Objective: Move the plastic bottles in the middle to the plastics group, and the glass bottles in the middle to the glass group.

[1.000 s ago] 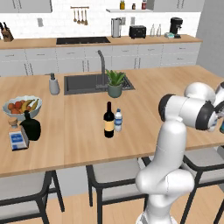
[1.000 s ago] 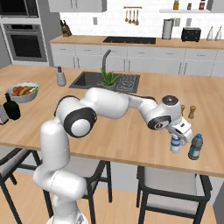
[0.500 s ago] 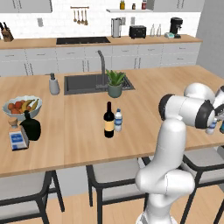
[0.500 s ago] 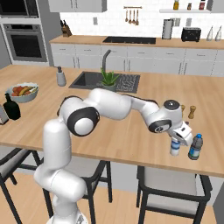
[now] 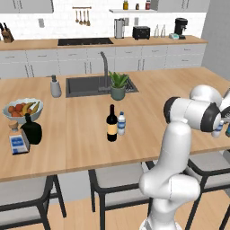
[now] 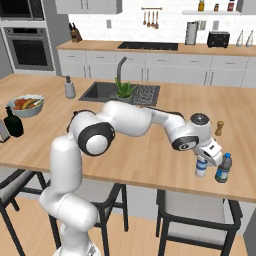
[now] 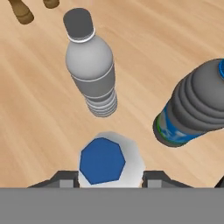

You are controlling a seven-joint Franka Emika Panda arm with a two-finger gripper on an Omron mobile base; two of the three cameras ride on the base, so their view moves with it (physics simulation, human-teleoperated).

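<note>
While the gripper (image 7: 107,180) pinches a small clear plastic water bottle with a blue cap (image 7: 107,162), one finger at nine o'clock and the other at three o'clock of its shoulder, that bottle stands upright, at or just above the wooden surface (image 7: 39,109), at the right end of the island, among the plastics group. In the hand view a grey-capped clear ribbed bottle (image 7: 90,65) lies at twelve o'clock of it, and a darker ribbed bottle with a blue-green label (image 7: 192,109) at two o'clock, both near but apart from it. In the right base view the held bottle (image 6: 201,166) sits just beside that darker one (image 6: 223,168).

Such a bottle is probably light, with thin walls that give under pressure and a smooth, somewhat slippery skin; a hold just below the cap, where the wall is stiffer, looks soundest, and it tips easily if nudged.

Back in the middle, the tall dark glass wine bottle with a tan label (image 5: 111,124) stands touching or just beside a second small clear water bottle (image 5: 121,123) at its three o'clock. The wine bottle is likely heavy, rigid, breakable and top-heavy, so a grip on the body below the shoulder would suit it.
</note>
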